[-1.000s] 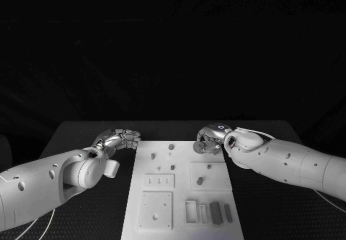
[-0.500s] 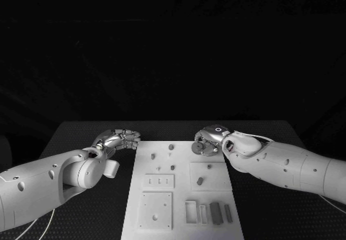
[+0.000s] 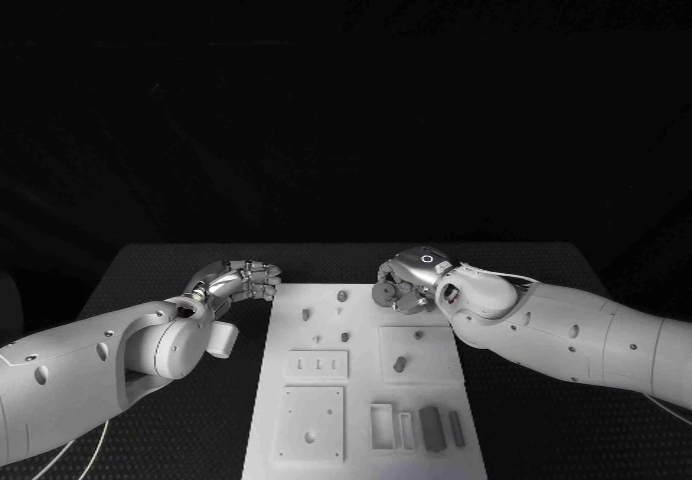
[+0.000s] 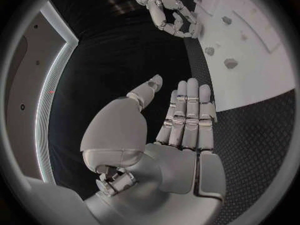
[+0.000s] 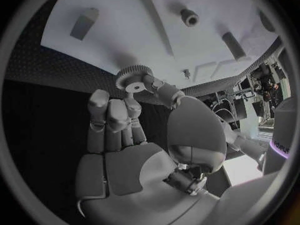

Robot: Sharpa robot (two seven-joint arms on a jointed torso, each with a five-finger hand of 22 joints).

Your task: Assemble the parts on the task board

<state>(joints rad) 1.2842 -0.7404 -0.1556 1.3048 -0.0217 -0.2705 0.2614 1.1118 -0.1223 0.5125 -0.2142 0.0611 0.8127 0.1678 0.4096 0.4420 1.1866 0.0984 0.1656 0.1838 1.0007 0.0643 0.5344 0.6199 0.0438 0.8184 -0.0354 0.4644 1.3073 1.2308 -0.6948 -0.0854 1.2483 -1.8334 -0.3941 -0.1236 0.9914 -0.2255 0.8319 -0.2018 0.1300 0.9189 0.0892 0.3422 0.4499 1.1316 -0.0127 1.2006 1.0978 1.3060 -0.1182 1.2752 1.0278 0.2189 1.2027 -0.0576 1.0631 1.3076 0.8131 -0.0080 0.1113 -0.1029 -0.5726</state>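
I saw the black table (image 3: 173, 270) carrying the white task board (image 3: 368, 400), which ran from the table's near edge toward its far edge along the middle. My right hand (image 3: 408, 282) hovered over the board's far right corner, grasping a small toothed gear (image 3: 389, 293) between thumb and fingertips. In the head view the gear sat low against the hand's inner side, above the board surface, though I could not tell from there whether it touched the board. The right wrist view made the grip plainer: the gear (image 5: 132, 78) was pinched at the fingertips, its toothed rim and central hole facing the camera, with the board's far edge just behind it. My left hand (image 3: 240, 279) stayed off the board, just beside its far left corner over the table. The head view showed it bunched, while the left wrist view showed the fingers (image 4: 187, 116) straight and side by side, the thumb standing apart, nothing in them. Several small pegs (image 3: 342, 295) stood near the board's far end, and slim rectangular blocks (image 3: 430, 427) lay by its near right corner.
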